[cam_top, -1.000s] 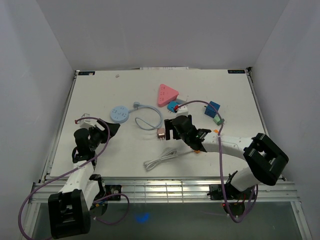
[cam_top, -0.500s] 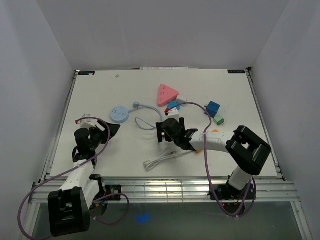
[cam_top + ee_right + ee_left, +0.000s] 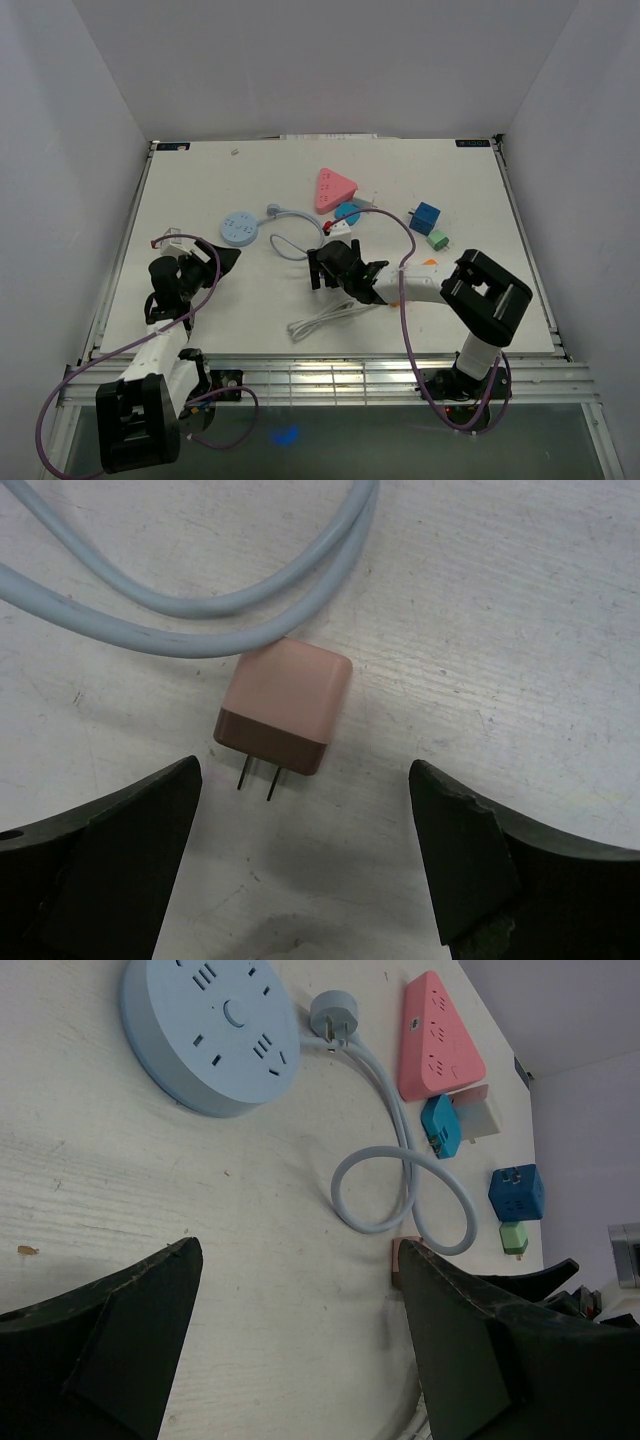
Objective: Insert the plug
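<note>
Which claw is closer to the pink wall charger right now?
Right. The right claw hangs directly over the pink wall charger, open, a finger on each side. The left claw is well off to the left, by the round blue power strip.

I see a small cube plug (image 3: 285,718) lying flat on the white table (image 3: 500,630), free of any socket. Its body is pale pink with a darker brown band at the face, and its two thin metal prongs point toward 7 o'clock. The light blue round power strip (image 3: 238,228) lies at 10 o'clock from it, and its grey cable (image 3: 190,620) loops just beside the plug at 12 o'clock.
</note>
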{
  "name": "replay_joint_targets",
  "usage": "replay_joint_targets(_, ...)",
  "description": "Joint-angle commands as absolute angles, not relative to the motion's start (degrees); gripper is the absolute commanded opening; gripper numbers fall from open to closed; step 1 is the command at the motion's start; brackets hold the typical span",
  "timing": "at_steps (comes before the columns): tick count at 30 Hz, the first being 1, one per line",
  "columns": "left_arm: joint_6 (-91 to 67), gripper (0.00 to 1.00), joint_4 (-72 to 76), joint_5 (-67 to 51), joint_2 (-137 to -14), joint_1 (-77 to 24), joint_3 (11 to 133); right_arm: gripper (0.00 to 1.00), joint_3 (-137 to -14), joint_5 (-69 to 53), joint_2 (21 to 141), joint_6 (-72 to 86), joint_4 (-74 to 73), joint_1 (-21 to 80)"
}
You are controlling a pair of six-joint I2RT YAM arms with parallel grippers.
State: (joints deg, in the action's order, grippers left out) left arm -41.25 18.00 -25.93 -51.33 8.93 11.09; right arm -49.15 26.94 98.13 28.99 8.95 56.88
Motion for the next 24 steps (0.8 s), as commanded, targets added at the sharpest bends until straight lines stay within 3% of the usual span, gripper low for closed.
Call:
replay_joint_targets(1, -41.0, 0.9, 17.8, -25.8, -51.1, 9.2, 12.7, 0.9, -51.2, 27.9, 97.8, 29.3, 12.0, 57.9)
replay_joint_targets(10, -41.1, 0.9, 17.8, -25.9, -51.3, 9.2, 12.7, 0.84, -54.1, 31.2, 101.0, 29.9, 10.6, 58.0)
replay_joint_targets(18, -41.0, 0.9, 17.8, -26.0, -51.6, 9.2, 12.8, 0.62, -54.1, 31.7, 102.2, 29.5, 10.8, 57.9)
replay_joint_targets(22, -41.0, 0.9, 17.8, -26.2, -51.7, 9.2, 12.8, 0.59, -53.9, 32.3, 102.0, 29.4, 10.7, 58.0)
replay_joint_targets(24, -41.0, 0.9, 17.8, -26.1, -51.7, 9.2, 12.8, 0.51, -53.6, 32.5, 102.1, 29.0, 10.8, 57.9)
